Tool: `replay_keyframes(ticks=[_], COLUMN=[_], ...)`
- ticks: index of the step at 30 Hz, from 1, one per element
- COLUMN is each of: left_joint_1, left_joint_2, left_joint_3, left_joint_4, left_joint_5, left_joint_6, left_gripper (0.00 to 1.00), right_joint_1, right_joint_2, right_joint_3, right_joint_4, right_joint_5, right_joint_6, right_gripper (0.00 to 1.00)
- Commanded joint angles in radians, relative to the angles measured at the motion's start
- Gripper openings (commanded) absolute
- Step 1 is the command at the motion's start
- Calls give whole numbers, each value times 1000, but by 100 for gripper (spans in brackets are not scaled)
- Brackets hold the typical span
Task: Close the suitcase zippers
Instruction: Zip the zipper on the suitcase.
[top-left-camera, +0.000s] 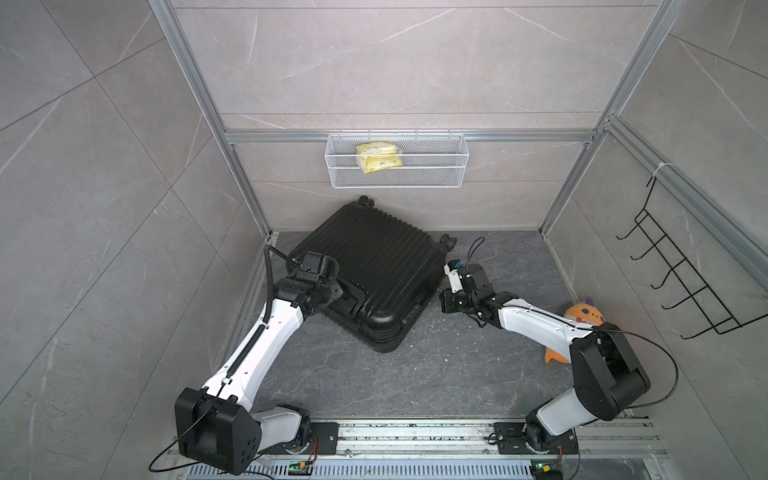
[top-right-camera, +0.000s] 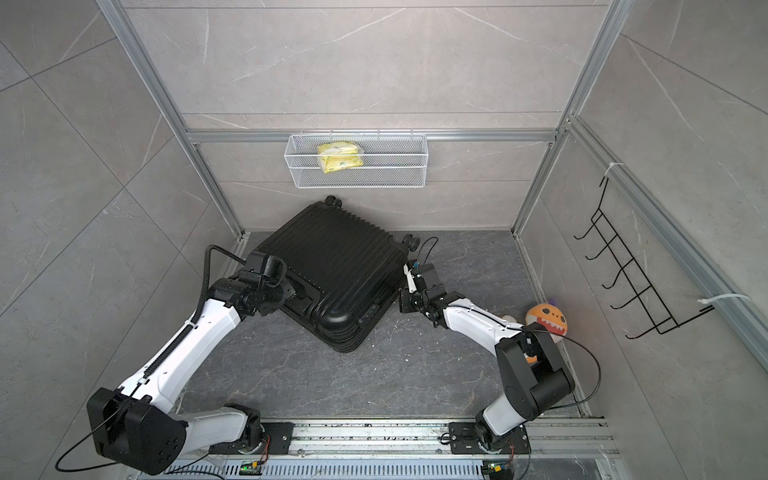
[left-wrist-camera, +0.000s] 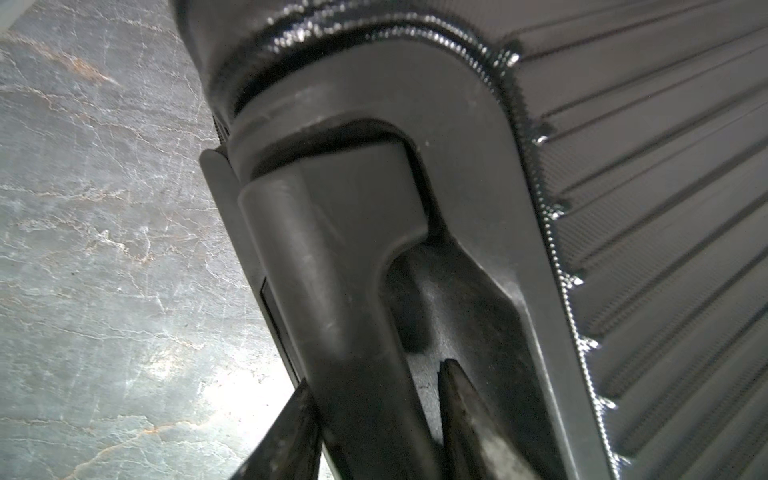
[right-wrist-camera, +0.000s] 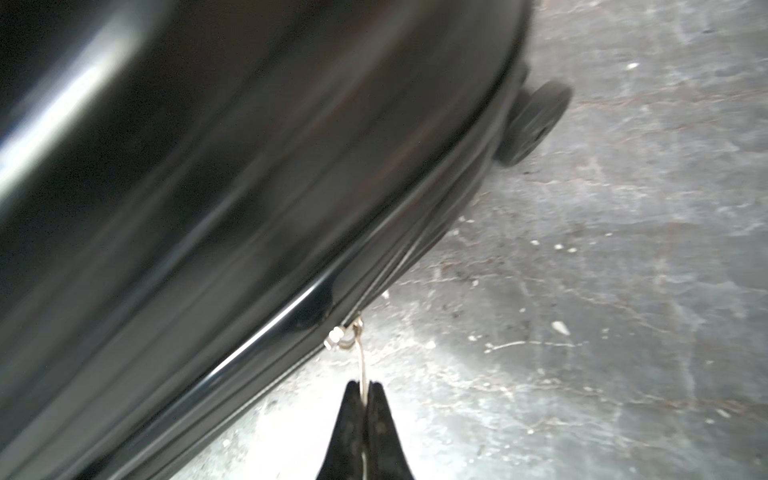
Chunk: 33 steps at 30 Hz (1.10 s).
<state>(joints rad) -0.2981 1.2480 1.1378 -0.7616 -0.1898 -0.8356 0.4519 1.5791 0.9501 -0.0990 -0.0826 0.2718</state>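
1. You have grey marble-look tile walls (top-left-camera: 374, 62) filling the upper frame in both top views.
2. Dark veined stone floor (top-left-camera: 415, 374) covers the lower centre.
3. An aluminium frame bar (top-left-camera: 415, 136) crosses the back wall.
4. From it hangs a white wire basket (top-left-camera: 436, 174) holding a yellow packet (top-left-camera: 378, 157).
5. At right, you'll find a black hook rack (top-left-camera: 683, 266); below it, an orange plush toy (top-left-camera: 582, 313) sits on the floor.

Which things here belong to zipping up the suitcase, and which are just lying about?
Job: suitcase, handle in left tool, zipper pull wire in right tool.
Lying about: wire basket, yellow packet, orange plush toy, black hook rack.
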Motion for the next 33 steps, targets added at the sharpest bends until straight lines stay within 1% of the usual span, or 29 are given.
replay_keyframes(ticks=[1,12,15,17,22,27,33], left_joint_1=[32,38,37,37,37,38,38], left_joint_2=[-81,-90,-98,-98,-91,-81,-78], left_joint_3=[-16,-25,-33,-39,-51,-60,-82], left_joint_4=[-166,-163,-146,-130,-105,-93,-24], left_joint_5=[-147,-82,-35,21,126,175,298], left_joint_6=[326,416,458,492,535,543,514], left_gripper=[0,0,0,0,0,0,0], right_joint_1=[-98,-202,-237,-254,-278,-295,-314], right_joint_2=[58,99,130,158,237,296,341], right_joint_3=[0,81,123,159,250,320,397], right_joint_4=[-125,-141,-158,-169,-194,-213,-240], right_joint_5=[195,116,69,43,-5,0,10], right_joint_6=[24,20,9,-2,-12,0,-12], right_gripper=[0,0,0,0,0,0,0])
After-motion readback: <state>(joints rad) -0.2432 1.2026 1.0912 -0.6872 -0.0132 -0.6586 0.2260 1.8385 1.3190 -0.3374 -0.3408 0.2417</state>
